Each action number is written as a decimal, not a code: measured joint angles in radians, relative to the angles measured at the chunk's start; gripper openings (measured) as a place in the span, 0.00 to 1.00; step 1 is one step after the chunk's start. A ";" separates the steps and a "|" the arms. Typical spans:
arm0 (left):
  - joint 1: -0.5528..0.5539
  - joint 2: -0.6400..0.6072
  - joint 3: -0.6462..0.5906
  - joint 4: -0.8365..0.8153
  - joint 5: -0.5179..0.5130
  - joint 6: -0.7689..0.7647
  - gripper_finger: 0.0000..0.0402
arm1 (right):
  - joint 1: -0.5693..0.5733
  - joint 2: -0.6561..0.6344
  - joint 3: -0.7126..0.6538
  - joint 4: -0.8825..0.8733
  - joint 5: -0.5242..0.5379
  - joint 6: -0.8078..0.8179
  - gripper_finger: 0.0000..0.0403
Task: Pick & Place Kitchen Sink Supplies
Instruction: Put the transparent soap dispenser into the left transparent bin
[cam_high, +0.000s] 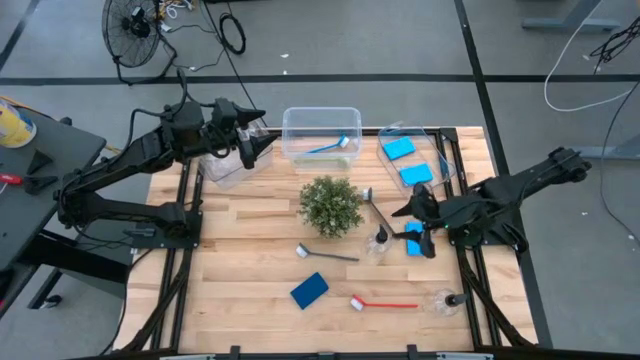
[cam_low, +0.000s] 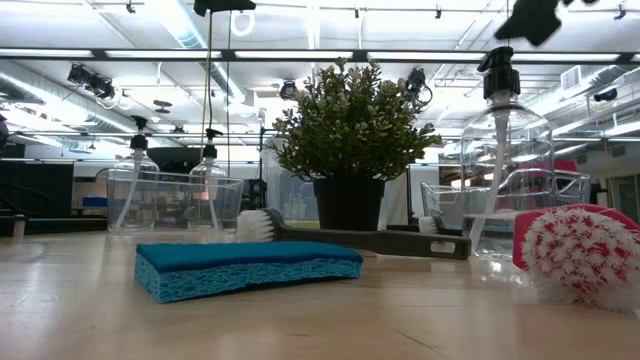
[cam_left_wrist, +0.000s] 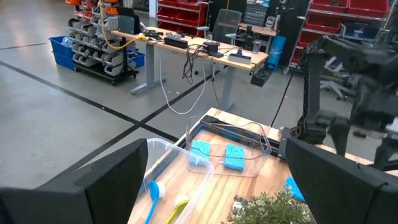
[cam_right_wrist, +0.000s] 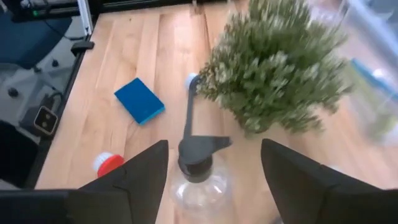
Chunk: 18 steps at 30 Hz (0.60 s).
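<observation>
Between the open right fingers (cam_right_wrist: 211, 180) stands a clear bottle (cam_right_wrist: 199, 180), not gripped. The left wrist view shows a yellow brush (cam_left_wrist: 176, 210) in the clear bin. Four blue sponges (cam_high: 309, 290) show from above: two on the worktop (cam_high: 250, 290), two binned.

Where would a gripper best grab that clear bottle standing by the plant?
Probably the narrow neck under the black pump cap, from straight above. The bottle stands upright, and its body looks wider and slippery. The open right gripper hangs just over it; the plant crowds one side.
</observation>
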 joint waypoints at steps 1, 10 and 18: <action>0.000 0.000 0.000 0.000 0.000 0.000 0.96 | 0.000 0.003 0.034 -0.034 0.002 -0.012 0.63; 0.000 0.000 0.000 0.000 0.000 0.019 0.96 | 0.000 0.056 0.237 -0.157 0.035 -0.087 0.61; 0.000 0.000 0.000 0.000 0.000 0.024 0.96 | 0.001 0.127 0.309 -0.197 -0.039 -0.454 0.61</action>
